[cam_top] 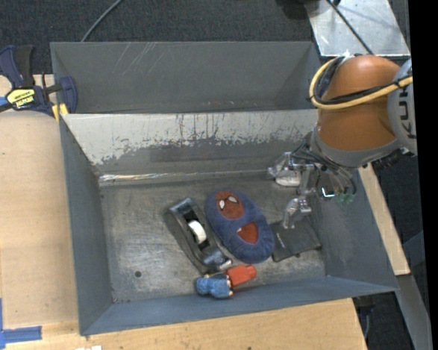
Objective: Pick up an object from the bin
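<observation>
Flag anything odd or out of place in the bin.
Nothing looks spilled or broken. The tape dispenser lies askew against the blue slipper, and a small toy lies by the front wall.

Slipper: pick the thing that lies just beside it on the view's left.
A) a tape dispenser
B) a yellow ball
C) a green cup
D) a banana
A: the dark tape dispenser, with its white roll, lies alongside the blue slipper on that side.
</observation>
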`<state>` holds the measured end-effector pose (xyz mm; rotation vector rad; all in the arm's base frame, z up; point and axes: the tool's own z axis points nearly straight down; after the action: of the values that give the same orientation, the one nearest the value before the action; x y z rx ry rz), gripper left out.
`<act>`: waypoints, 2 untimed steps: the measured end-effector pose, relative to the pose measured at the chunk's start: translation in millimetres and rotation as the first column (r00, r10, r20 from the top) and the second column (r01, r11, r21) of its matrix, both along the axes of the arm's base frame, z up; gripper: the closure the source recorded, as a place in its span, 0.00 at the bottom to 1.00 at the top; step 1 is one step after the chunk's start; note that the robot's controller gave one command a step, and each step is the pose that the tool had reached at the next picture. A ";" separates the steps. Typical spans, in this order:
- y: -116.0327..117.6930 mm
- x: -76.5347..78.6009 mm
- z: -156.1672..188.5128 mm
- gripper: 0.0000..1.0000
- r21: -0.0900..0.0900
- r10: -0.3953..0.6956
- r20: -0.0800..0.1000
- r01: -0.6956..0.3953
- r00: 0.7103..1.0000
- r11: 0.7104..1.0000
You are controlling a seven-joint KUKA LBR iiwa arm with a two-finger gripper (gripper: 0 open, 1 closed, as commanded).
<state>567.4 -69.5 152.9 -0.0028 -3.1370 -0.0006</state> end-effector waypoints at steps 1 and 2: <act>21.6 -26.7 -78.8 0.00 -0.006 0.067 0.020 -0.067 0.998 0.998; 21.5 -25.3 -74.7 1.00 -0.006 0.069 0.020 -0.069 0.997 0.998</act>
<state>542.1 -47.9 78.2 0.1056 -3.1554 0.0080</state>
